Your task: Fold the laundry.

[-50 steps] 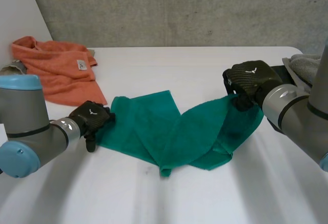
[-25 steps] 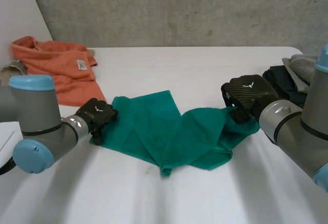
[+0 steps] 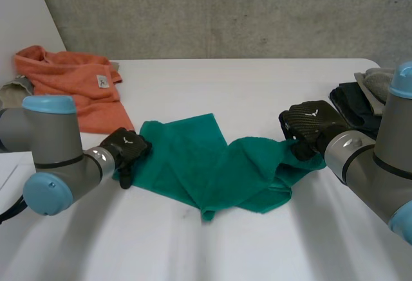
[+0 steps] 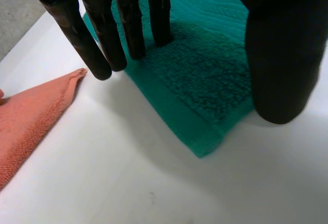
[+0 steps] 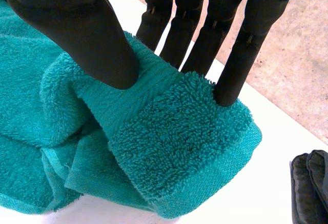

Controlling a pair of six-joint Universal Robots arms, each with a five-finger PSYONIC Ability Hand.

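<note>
The teal towel [image 3: 212, 165] lies partly folded and rumpled at the centre of the white table [image 3: 257, 81].

Left hand [image 3: 127, 150]: positioned at the towel's left near corner. The fingers [image 4: 130, 26] are straight, with their tips resting on the towel just inside its edge. The thumb [image 4: 282, 55] stands apart over the same corner. The hand is released; the corner lies flat on the table under it.

Right hand [image 3: 310, 124]: positioned at the towel's right end. The thumb [image 5: 89, 37] presses on a raised fold of the towel and the fingers [image 5: 241, 55] stand against the far side of that fold. The hand is grasping the towel, pinching it between thumb and fingers. The layers under the fold are bunched.

An orange towel [image 3: 71, 88] with a small label lies crumpled at the far left of the table, its near corner just short of the teal towel. Dark folded garments [image 3: 354, 104] lie at the right edge of the table, near the right hand, with a grey cloth [image 3: 380, 78] just beyond them.
</note>
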